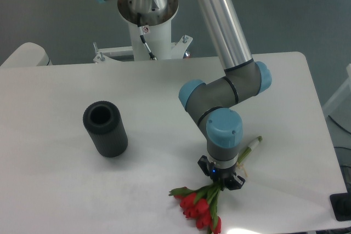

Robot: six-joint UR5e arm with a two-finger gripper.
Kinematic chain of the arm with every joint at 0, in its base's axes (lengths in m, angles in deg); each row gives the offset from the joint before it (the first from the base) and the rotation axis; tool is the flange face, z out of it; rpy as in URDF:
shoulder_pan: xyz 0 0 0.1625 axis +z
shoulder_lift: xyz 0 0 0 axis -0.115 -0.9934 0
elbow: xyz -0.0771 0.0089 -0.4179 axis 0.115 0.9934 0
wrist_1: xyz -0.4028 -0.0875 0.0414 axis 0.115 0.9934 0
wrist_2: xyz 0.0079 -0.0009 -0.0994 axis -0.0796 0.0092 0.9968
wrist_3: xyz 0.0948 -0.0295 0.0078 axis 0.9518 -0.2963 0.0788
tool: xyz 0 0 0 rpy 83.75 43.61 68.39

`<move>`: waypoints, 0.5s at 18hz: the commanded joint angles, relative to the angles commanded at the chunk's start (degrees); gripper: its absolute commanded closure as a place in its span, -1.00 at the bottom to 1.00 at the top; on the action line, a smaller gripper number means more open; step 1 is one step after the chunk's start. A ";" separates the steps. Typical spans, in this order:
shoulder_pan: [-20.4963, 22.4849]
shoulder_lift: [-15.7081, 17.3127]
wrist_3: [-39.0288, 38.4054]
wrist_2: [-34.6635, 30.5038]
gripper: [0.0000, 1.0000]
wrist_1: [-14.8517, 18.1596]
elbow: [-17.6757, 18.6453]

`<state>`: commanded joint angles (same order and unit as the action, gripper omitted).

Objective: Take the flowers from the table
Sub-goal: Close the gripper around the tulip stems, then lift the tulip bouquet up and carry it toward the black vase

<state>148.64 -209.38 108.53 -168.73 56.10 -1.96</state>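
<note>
Landmark: the black ribbed cylinder vase (105, 129) stands upright on the table (60, 184), its open mouth up, left of the table's middle.
Table: white, smooth, with rounded corners; its far edge runs behind the vase, and its near-right edge slants down past the flowers.
Flowers: the bunch of red tulips (201, 209) lies well to the right of the vase and nearer the camera, close to the table's near edge.
Blooms: the red heads point toward the near edge, the lowest almost at the bottom of the view.
Stems: the green stems run up and to the right, away from the vase, passing under the wrist and ending in a pale tip (253, 144).
Gripper: the two-finger gripper (221, 181) points straight down over the stems just above the blooms, its black fingers drawn close together around the stems; it appears clenched on the bunch.
Arm: the grey and blue wrist (224, 130) stands directly above the gripper, with the silver upper link (219, 17) slanting up toward the base (147, 4) behind the vase.
Room to move: bare white surface lies between the vase and the flowers; to the right of the stems the table runs on to its right edge (323, 135).
Near edge: only a narrow strip of table shows beyond the blooms.
</note>
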 joint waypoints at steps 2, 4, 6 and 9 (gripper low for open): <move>0.00 0.09 0.09 0.09 0.73 0.00 -0.09; 0.18 0.35 0.18 0.35 0.73 0.09 -0.96; 0.18 1.23 0.00 0.53 0.72 0.26 -1.67; 0.09 5.34 -1.40 4.72 0.72 0.79 -1.23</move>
<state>148.73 -204.04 107.13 -164.01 56.89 -3.19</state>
